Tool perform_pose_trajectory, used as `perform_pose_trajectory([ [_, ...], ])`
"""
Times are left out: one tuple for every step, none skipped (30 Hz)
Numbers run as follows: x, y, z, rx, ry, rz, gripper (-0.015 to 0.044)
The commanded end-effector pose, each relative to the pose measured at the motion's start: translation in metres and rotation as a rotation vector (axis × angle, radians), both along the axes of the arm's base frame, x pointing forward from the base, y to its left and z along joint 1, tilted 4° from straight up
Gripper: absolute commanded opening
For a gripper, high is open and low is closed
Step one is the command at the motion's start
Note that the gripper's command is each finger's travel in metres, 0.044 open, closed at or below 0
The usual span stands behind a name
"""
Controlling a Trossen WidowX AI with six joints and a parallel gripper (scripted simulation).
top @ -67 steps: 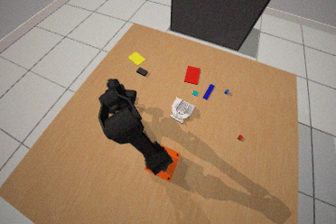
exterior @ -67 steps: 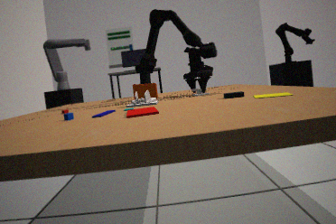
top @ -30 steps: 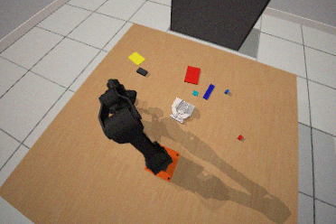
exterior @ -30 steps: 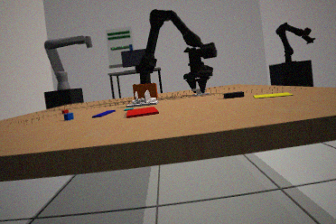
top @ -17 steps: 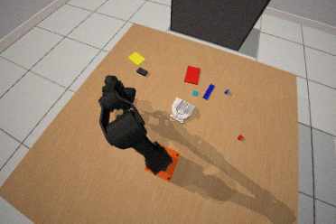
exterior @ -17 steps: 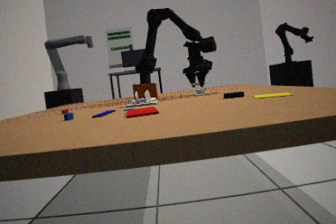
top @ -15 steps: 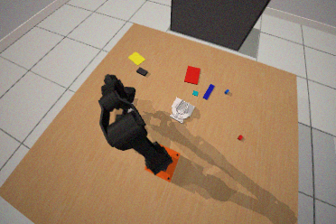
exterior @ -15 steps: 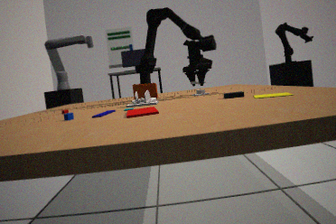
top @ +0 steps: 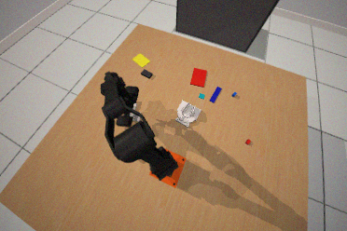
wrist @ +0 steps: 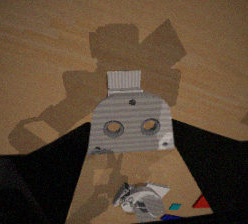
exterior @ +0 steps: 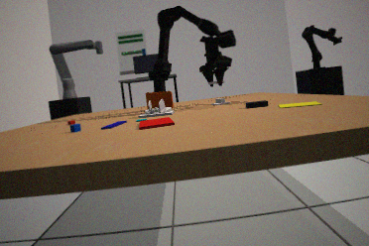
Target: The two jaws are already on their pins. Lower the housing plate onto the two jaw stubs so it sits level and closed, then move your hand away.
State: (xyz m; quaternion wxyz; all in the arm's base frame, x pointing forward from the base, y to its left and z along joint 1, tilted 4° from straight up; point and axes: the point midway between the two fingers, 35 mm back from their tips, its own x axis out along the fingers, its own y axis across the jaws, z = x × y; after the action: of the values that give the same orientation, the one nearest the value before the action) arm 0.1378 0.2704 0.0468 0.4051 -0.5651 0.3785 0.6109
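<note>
The grey housing plate (wrist: 131,142) (exterior: 214,83), with two large holes, is held by its side edges between the fingers of my gripper (wrist: 129,124), shut on it. In the exterior view the plate is well above the table. The white gripper assembly with its jaws (top: 187,114) (exterior: 158,110) (wrist: 141,200) stands on the table, off to one side of the held plate, not under it. The two jaw stubs are too small to tell apart. A light ribbed stand (wrist: 124,80) (exterior: 221,101) is on the table below the plate, partly hidden by it in the wrist view.
A red plate (top: 199,77) (exterior: 157,123), blue strip (top: 215,94) (exterior: 114,125) and teal piece (top: 201,96) (wrist: 175,206) lie near the assembly. A black block (top: 146,74) (exterior: 257,104) and yellow sheet (top: 141,60) (exterior: 300,104) lie further off. Small blue (top: 234,94) and red cubes (top: 248,142) lie apart.
</note>
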Motion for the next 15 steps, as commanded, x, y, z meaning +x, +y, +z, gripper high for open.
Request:
perform_pose_trajectory([
  [0.004, -0.001, 0.002, 0.005, 0.002, -0.026, 0.0351],
  [0.007, -0.004, 0.002, 0.004, 0.003, -0.047, 0.0351],
  [0.009, -0.006, 0.002, 0.003, 0.004, -0.068, 0.0351],
  [0.012, -0.008, 0.002, 0.002, 0.005, -0.090, 0.0351],
  [0.014, -0.010, 0.001, 0.001, 0.006, -0.111, 0.0351],
  [0.017, -0.012, 0.001, 0.000, 0.007, -0.132, 0.0351],
  [0.019, -0.014, 0.001, -0.001, 0.008, -0.154, 0.0351],
  [0.022, -0.017, 0.001, -0.002, 0.009, -0.175, 0.0351],
  [0.024, -0.019, 0.001, -0.003, 0.010, -0.197, 0.0351],
  [0.027, -0.021, 0.000, -0.004, 0.011, -0.218, 0.0351],
  [0.029, -0.023, 0.000, -0.005, 0.012, -0.240, 0.0351],
  [0.031, -0.026, 0.000, -0.006, 0.013, -0.262, 0.0351],
  [0.034, -0.028, 0.000, -0.007, 0.014, -0.283, 0.0351],
  [0.036, -0.031, 0.000, -0.008, 0.015, -0.305, 0.0351],
  [0.038, -0.033, -0.001, -0.009, 0.016, -0.327, 0.0351],
])
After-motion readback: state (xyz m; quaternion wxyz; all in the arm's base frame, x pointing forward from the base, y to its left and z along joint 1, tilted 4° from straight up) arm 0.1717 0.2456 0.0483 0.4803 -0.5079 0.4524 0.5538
